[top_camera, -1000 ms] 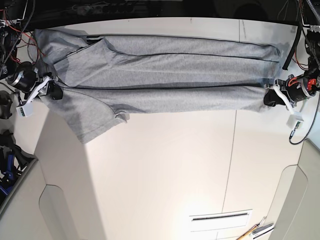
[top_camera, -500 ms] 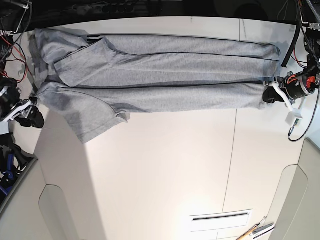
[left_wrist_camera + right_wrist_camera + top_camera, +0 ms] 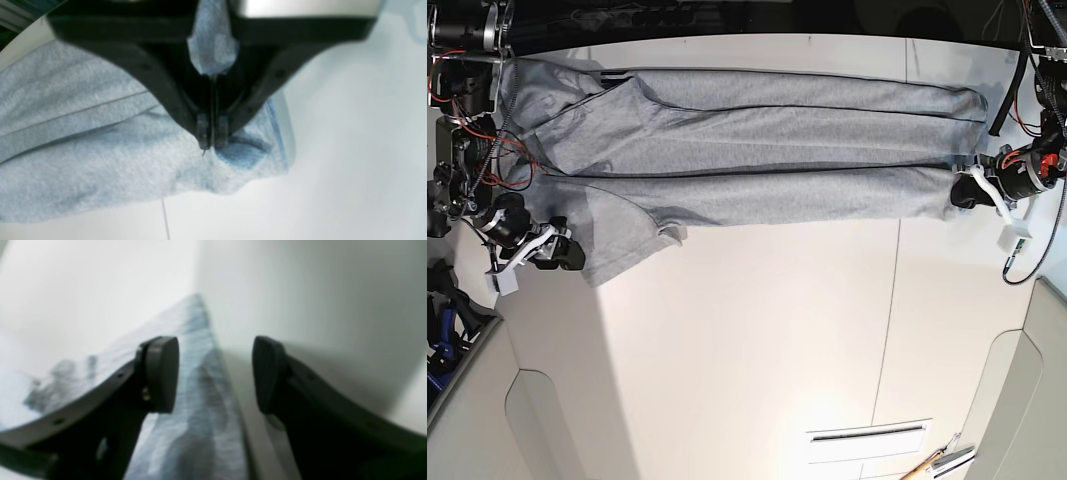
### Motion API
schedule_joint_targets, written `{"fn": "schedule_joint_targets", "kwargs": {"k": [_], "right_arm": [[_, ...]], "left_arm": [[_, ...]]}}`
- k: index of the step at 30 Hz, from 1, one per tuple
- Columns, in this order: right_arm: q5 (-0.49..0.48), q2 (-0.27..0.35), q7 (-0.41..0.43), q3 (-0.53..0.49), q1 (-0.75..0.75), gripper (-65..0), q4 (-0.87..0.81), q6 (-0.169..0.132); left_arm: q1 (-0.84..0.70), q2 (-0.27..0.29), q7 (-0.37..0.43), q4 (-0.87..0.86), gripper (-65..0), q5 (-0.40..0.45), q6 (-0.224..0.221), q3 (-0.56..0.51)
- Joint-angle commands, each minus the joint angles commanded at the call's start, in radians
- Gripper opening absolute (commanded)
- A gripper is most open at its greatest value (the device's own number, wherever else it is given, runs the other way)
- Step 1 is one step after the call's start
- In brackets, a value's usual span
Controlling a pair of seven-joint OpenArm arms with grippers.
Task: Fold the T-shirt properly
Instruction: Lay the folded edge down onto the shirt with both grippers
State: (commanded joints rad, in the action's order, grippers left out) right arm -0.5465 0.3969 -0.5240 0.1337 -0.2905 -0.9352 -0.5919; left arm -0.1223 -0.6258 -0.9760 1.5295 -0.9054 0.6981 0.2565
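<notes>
Across the far part of the table in the base view, you have the grey T-shirt lying in long folds, a flap angling nearward beside your right gripper. From the left wrist, your left gripper is pressed together on the shirt's fabric. From the right wrist, your right gripper's fingers are spread above the flap.
</notes>
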Motion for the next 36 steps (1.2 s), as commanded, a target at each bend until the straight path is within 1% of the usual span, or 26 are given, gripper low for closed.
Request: {"fn": "schedule_joint_targets", "kwargs": {"k": [2,3,5,6,7,8,10,12,17,20,22,25,28,31,33,36], "right_arm": [[0.0,-0.024,-0.002,-0.006,0.0,-30.3,-0.003,-0.002],[0.0,-0.036,-0.006,-0.006,0.0,-30.3,-0.008,-0.009],[-0.011,-0.062,-0.042,-0.006,0.0,-30.4,-0.025,-0.014],[-0.011,-0.075,-0.067,-0.006,0.0,-31.8,-0.042,-0.014],[-0.011,-0.085,-0.09,-0.006,0.0,-35.6,-0.061,-0.014],[-0.011,-0.095,-0.109,-0.006,0.0,-41.3,-0.081,-0.014],[-0.011,-0.106,-0.123,-0.006,0.0,-53.8,-0.122,-0.01],[-0.011,-0.106,-0.132,-0.006,0.0,-64.3,-0.154,-0.007],[-0.011,-0.106,-0.142,-0.005,0.0,-65.0,-0.204,-0.007],[-0.015,-0.105,-0.208,-0.003,0.011,-65.0,-0.283,-0.007],[-0.04,-0.094,-0.259,0.0,0.041,-65.0,-0.377,-0.007],[-0.079,-0.05,-0.3,0.003,0.126,-65.0,-0.537,-0.007],[-0.104,0.021,-0.307,0.008,0.219,-65.0,-0.653,-0.006],[-0.136,0.074,-0.312,0.046,0.295,-65.0,-0.725,-0.006],[-0.158,0.091,-0.328,0.093,0.339,-65.0,-0.76,-0.007],[-0.208,0.093,-0.364,0.178,0.393,-65.0,-0.798,-0.008]], "left_arm": [[0.0,0.0,0.008,0.0,-65.0,0.0,0.0,0.0],[0.0,0.0,0.007,0.0,-65.0,0.0,0.0,0.0],[0.0,0.0,0.006,0.0,-65.0,0.0,0.0,0.0],[0.0,0.0,0.006,0.0,-65.0,0.0,0.0,0.0],[0.0,0.0,0.006,0.0,-65.0,0.0,0.0,0.0],[0.0,0.0,0.006,0.0,-65.0,0.0,0.0,0.0],[0.0,0.0,0.007,0.0,-65.0,0.0,0.0,0.0],[0.0,0.0,0.006,0.0,-65.0,0.0,0.0,0.0],[0.0,0.0,0.006,0.0,-65.0,0.0,0.0,0.0],[0.0,-0.001,0.006,0.003,-65.0,0.0,0.0,0.0],[0.0,-0.004,-0.002,0.022,-65.0,0.003,0.0,0.0],[0.0,-0.006,-0.053,0.072,-65.0,0.003,0.0,0.014],[0.0,-0.006,-0.126,0.089,-65.0,0.003,0.0,0.036],[0.0,-0.006,-0.151,0.089,-65.0,-0.002,0.0,0.048],[0.0,-0.006,-0.18,0.089,-65.0,-0.022,0.0,0.048],[0.0,-0.006,-0.232,0.09,-65.0,-0.051,0.0,0.048]]}}
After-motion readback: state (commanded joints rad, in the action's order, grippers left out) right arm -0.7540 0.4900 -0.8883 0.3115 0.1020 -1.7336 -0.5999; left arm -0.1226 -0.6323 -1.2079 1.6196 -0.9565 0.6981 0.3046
